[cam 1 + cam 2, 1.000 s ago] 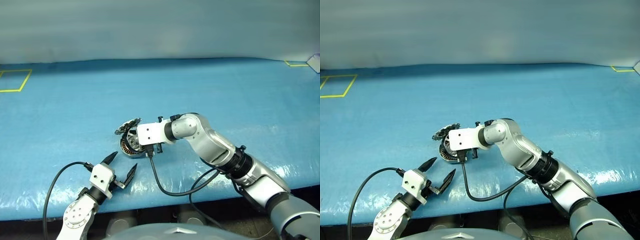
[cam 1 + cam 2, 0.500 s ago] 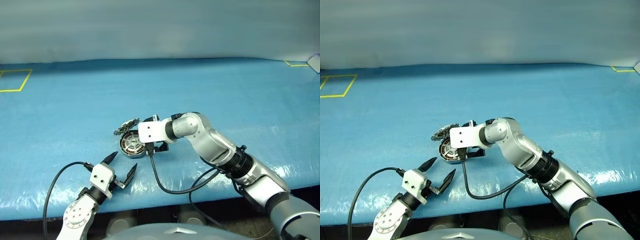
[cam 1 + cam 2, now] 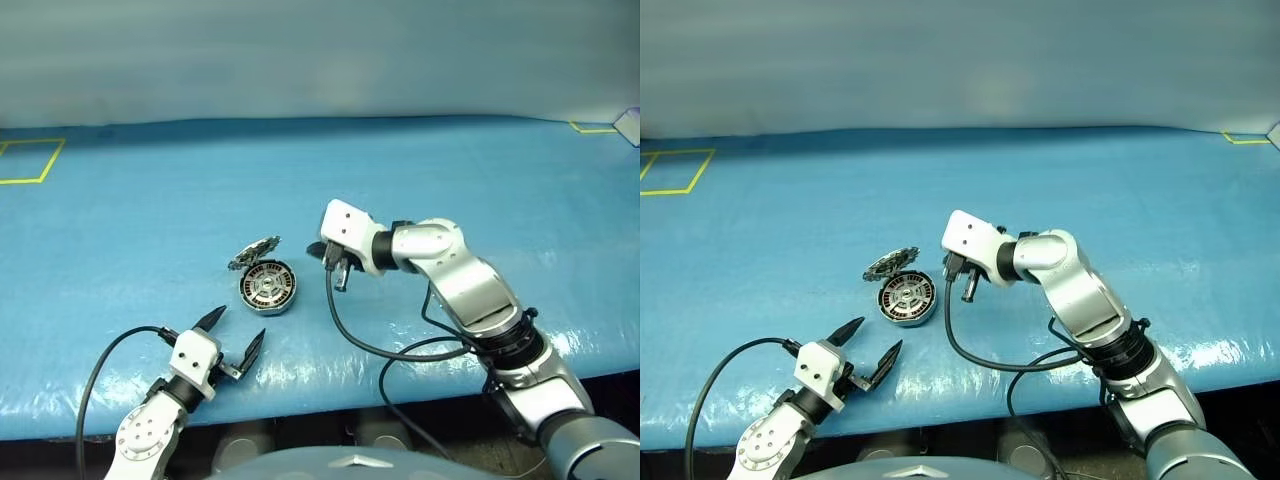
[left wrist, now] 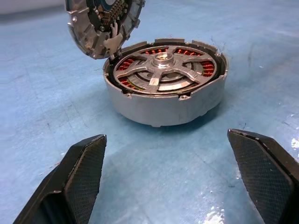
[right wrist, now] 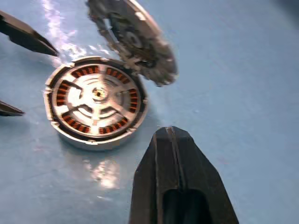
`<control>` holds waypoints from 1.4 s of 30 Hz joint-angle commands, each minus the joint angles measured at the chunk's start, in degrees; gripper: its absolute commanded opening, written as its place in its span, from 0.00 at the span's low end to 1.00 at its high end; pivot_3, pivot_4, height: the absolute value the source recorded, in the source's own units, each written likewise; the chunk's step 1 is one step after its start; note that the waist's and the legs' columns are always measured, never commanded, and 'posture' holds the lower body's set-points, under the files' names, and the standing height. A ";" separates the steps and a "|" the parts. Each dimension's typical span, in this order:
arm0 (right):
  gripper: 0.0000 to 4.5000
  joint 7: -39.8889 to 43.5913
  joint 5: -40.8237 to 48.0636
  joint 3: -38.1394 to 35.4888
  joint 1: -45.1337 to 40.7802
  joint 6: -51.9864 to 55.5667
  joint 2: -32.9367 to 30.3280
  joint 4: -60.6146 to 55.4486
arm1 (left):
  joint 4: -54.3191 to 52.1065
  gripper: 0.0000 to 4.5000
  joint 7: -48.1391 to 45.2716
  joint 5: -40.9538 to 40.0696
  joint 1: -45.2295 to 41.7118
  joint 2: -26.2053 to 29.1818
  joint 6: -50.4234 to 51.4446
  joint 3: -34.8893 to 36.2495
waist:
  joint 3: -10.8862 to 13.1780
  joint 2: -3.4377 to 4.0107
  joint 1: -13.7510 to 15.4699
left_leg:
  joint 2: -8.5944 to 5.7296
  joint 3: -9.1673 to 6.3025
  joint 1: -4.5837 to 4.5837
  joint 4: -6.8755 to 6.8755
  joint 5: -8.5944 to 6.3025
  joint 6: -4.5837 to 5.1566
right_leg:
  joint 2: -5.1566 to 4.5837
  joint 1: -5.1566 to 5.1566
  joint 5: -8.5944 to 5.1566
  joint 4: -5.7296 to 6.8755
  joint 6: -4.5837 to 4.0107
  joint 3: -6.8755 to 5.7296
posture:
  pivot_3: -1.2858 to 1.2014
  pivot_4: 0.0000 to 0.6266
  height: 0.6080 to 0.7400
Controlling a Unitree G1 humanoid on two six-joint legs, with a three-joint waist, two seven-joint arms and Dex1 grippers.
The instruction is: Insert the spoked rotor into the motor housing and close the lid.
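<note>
The motor housing [image 3: 268,300] sits on the blue table, and the spoked rotor [image 4: 163,74] lies flat inside it, over the copper windings. The lid [image 3: 254,251] stands open, tilted up at the housing's far left on its hinge. My right gripper [image 3: 340,282] hangs shut and empty above the table, just right of the housing and apart from it; its fingers [image 5: 172,154] are pressed together. My left gripper [image 3: 235,333] is open near the table's front edge, in front of the housing, holding nothing.
The blue cover [image 3: 450,180] spans the whole table. Yellow tape marks lie at the back left [image 3: 45,165] and back right [image 3: 590,128]. Black cables [image 3: 350,335] trail from both wrists toward the front edge.
My right gripper let go of the rotor, which now lies flat in the housing. It drew back to the right and upward, then shut. The left gripper barely moved.
</note>
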 commanded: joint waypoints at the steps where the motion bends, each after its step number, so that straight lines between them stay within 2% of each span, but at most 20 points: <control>1: 0.00 -8.00 -3.78 -1.72 -6.80 -4.07 3.42 4.23 | -1.58 1.00 -0.97 -0.56 -0.63 0.65 -0.32 0.17 | 0.00 0.00 -0.20 | 0.01 0.02 0.00 0.00 0.00 0.00 | 0.00 -0.01 0.02 0.00 -0.02 0.00 | 0.52 0.24 1.00; 4: 0.00 -11.40 -3.84 -0.88 -11.60 -7.35 9.42 10.27 | -1.30 1.00 -1.57 -0.69 -1.33 0.73 0.00 -0.10 | -0.01 0.00 -0.51 | 0.06 0.04 0.01 -0.03 0.01 -0.01 | 0.08 -0.06 0.15 0.03 0.03 0.01 | 0.52 0.24 1.00; 9: 0.00 -9.66 4.68 -2.50 -15.43 -6.68 23.38 19.09 | -0.89 1.00 -1.78 -0.77 -1.97 0.45 0.21 -0.37 | 0.00 0.03 -0.78 | 0.05 0.02 0.00 -0.16 0.01 -0.02 | 0.09 -0.11 0.35 0.00 -0.19 0.03 | 0.52 0.24 1.00; 16: 0.00 -9.08 6.48 -0.37 -18.58 -5.30 29.06 28.56 | -0.71 1.00 -1.31 -0.18 -1.29 -0.68 0.05 -1.20 | -0.01 0.02 -0.45 | -0.01 0.02 -0.01 -0.09 0.01 -0.01 | 0.05 -0.10 0.30 -0.03 -0.16 0.05 | 0.52 0.24 1.00; 19: 0.00 -7.70 7.26 1.16 -17.62 -2.91 29.23 29.11 | -0.78 1.00 -1.04 0.09 -1.13 -1.04 -0.04 -1.46 | 0.00 0.04 -0.61 | 0.05 0.01 -0.01 -0.10 0.04 -0.05 | 0.12 -0.16 0.24 0.05 -0.08 0.04 | 0.52 0.24 1.00; 28: 0.00 -5.74 8.33 5.00 -12.73 2.57 24.52 24.70 | -0.52 1.00 -0.79 0.19 -1.13 -0.99 -0.12 -2.04 | -0.01 0.05 -0.74 | 0.04 0.01 -0.01 -0.10 0.04 -0.06 | 0.11 -0.15 0.24 0.06 -0.07 0.04 | 0.52 0.24 1.00; 42: 0.00 -10.14 13.53 4.31 -0.86 12.83 22.97 11.88 | -0.16 1.00 -1.64 -0.28 -1.89 -0.38 0.37 -2.20 | -0.02 0.04 -0.85 | 0.06 -0.01 -0.01 -0.11 0.04 -0.06 | 0.11 -0.15 0.25 0.06 -0.02 0.02 | 0.52 0.24 1.00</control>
